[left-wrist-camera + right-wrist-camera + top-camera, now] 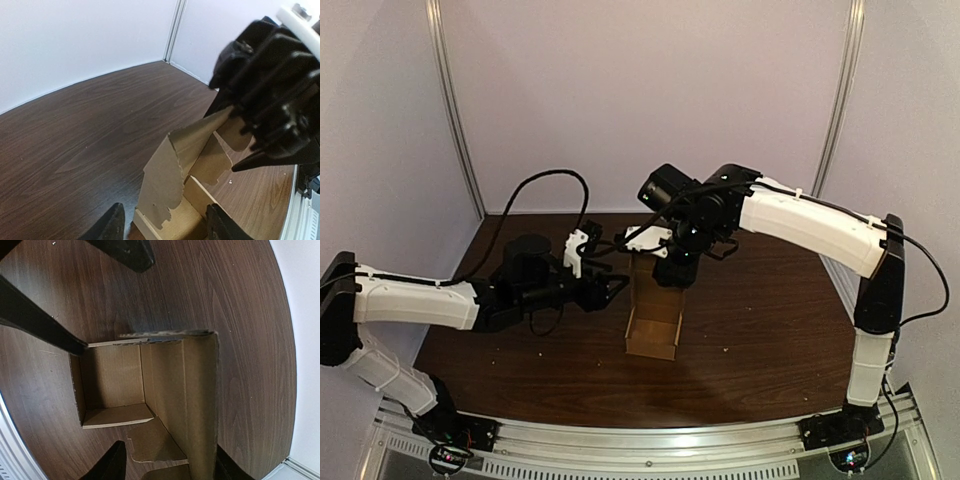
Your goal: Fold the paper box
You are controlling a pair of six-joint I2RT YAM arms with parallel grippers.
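The brown paper box [652, 325] stands on the table's middle, its low tray part toward the near edge and its tall back panel [650, 280] raised upright. My right gripper [672, 270] hovers at the top of that panel, open, and in the right wrist view the panel [197, 400] and a loose side flap [155, 442] lie between its spread fingers [112, 465]. My left gripper [617, 285] sits just left of the box, also open. Its view shows a torn-edged side flap [165, 185] standing ahead of the gripper [166, 227], with the black right gripper [270, 100] above.
The dark wooden table [770, 320] has a few small crumbs near the box. A metal rail [650, 445] runs along the near edge where both arm bases are bolted. Pale walls enclose the far side and both flanks.
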